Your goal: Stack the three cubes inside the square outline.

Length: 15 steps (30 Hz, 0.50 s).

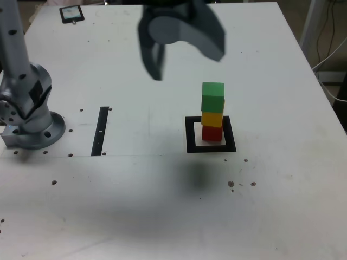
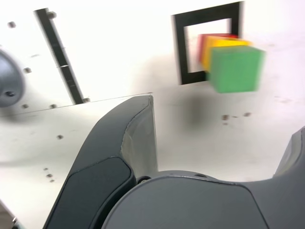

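Currently, pincer [image 1: 181,46]: its two dark jaws are standing spread wide and are gripping nothing; it is hanging above the surface, up and toward the exterior view's left of the stack.

Pincer in the wrist view [image 2: 224,138]: one jaw is showing broad in the foreground and the edge of the other is showing at the frame's side; the stack is lying beyond the gap, clear of both.

Green cube [image 1: 213,97]: it is sitting topmost, nearest the pincer, touching only the yellow cube beneath it.

Yellow cube [image 1: 212,118]: it is resting in the middle, slightly offset from the green one above.

Red cube [image 1: 212,132]: it is sitting lowest, on the white centre of the frame.

Square outline [image 1: 190,135]: the thick black frame is lying flat around the red cube's base, below the pincer and to the exterior view's right of it.

Handling, as a judgement: the cubes are looking matte, stiff and probably light, so they are likely giving a sure hold without crushing; the stack itself is looking easy to topple with a sideways nudge.

Where to take hold: two opposite flat side faces of a single cube, from above, are offering the best purchase.

Axis: each cube has no long axis of its own; the stack's long axis is running upright, nearly straight, with a slight stagger between the cubes.

Surface [image 1: 271,206]: it is carrying the stack.

Black strip [image 1: 101,130]: it is lying well apart from the stack.

Arm base [image 1: 32,127]: it is standing at the exterior view's far left.
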Tool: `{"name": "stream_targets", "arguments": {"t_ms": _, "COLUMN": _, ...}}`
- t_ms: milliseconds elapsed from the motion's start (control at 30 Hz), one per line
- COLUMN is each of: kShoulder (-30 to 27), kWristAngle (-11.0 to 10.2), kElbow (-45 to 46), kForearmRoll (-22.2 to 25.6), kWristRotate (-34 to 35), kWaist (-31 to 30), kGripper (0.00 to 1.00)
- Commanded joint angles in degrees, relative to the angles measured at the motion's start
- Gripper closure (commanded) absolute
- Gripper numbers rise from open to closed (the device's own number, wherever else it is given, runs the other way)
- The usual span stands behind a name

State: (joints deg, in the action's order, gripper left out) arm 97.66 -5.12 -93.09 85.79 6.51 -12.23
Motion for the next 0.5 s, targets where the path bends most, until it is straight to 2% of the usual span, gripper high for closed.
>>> {"name": "stream_targets", "arguments": {"t_ms": 0, "kShoulder": -1.5, "kWristAngle": 0.99, "kElbow": 2.36, "kForearmRoll": 0.02, "kWristRotate": -0.41, "kWaist": 1.51, "kGripper": 0.01}}
{"name": "stream_targets", "arguments": {"t_ms": 133, "kShoulder": -3.44, "kWristAngle": 2.87, "kElbow": 7.7, "kForearmRoll": -0.38, "kWristRotate": -3.06, "kWaist": 5.5, "kGripper": 0.0}}
{"name": "stream_targets", "arguments": {"t_ms": 267, "kShoulder": -5.67, "kWristAngle": 3.63, "kElbow": 13.75, "kForearmRoll": -1.56, "kWristRotate": -6.45, "kWaist": 9.31, "kGripper": 0.0}}
{"name": "stream_targets", "arguments": {"t_ms": 467, "kShoulder": -11.62, "kWristAngle": 4.5, "kElbow": 22.65, "kForearmRoll": -8.77, "kWristRotate": -7.26, "kWaist": 10.56, "kGripper": 0.0}}
